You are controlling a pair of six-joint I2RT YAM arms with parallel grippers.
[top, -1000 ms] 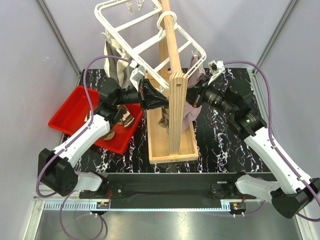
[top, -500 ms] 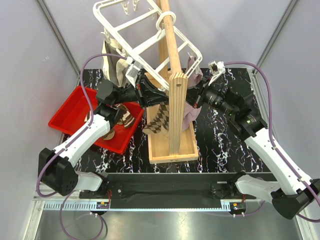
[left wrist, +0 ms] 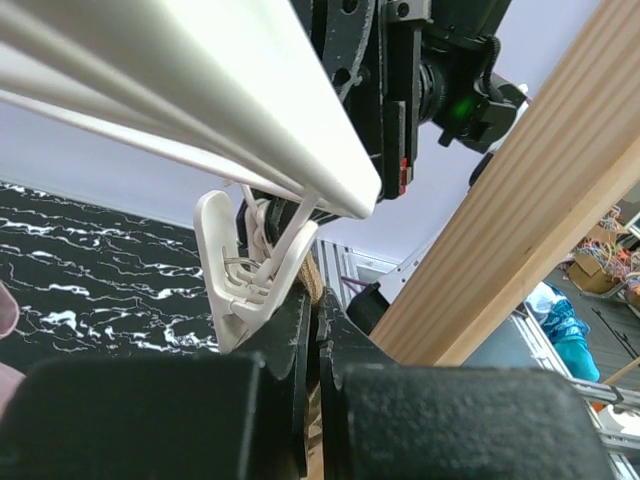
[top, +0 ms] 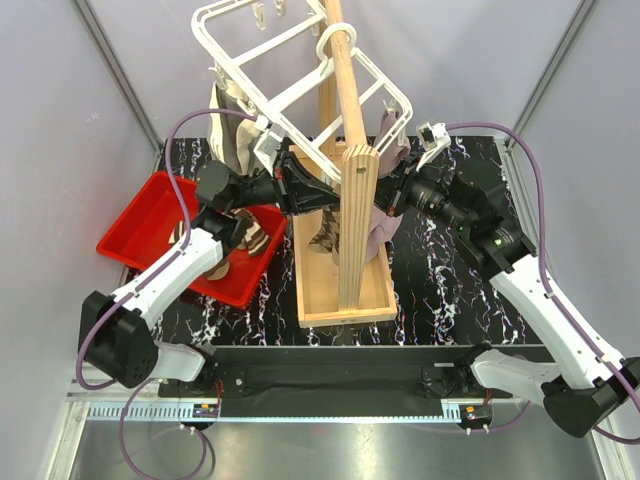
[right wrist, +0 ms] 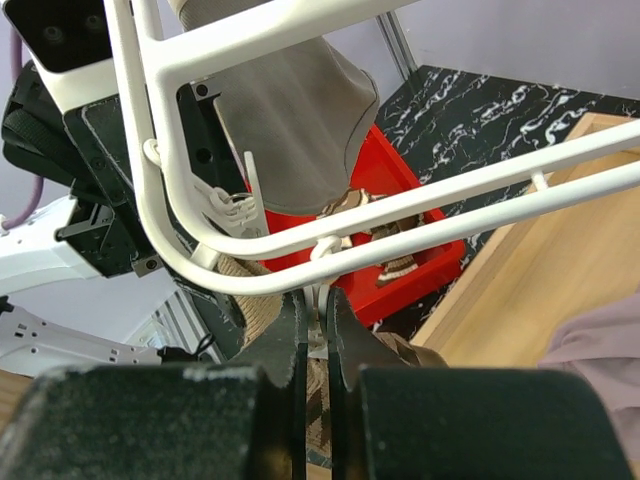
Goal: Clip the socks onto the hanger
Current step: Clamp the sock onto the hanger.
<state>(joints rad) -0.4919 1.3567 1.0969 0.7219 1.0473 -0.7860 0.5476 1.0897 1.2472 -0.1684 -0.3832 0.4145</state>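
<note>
where the white hanger [top: 262, 92] sits hooked and tilted over the wooden pole [top: 350, 110], both my pincers meet under its frame, one on each side of the pole.

left pincer [left wrist: 314, 312]: clenched. a strip of brown fabric is pinched in the narrow slit between the fingers. from above, the checkered sock [top: 325, 236] hangs directly below this pincer, over the wooden base tray [top: 345, 300]. a white clip peg [left wrist: 238, 272] dangles from the hanger bar and touches the outer face of one finger.

right pincer [right wrist: 318, 312]: clenched on a thin white peg stem [right wrist: 320, 262] that hangs from a lower hanger bar. patterned fabric shows just beneath the fingers.

other socks: a grey-beige sock [top: 228, 118] hangs from the hanger's left side. a mauve sock [top: 378, 226] hangs just beside my right pincer. more patterned socks [top: 250, 238] lie in the red bin [top: 135, 228], left of the base tray.
</note>
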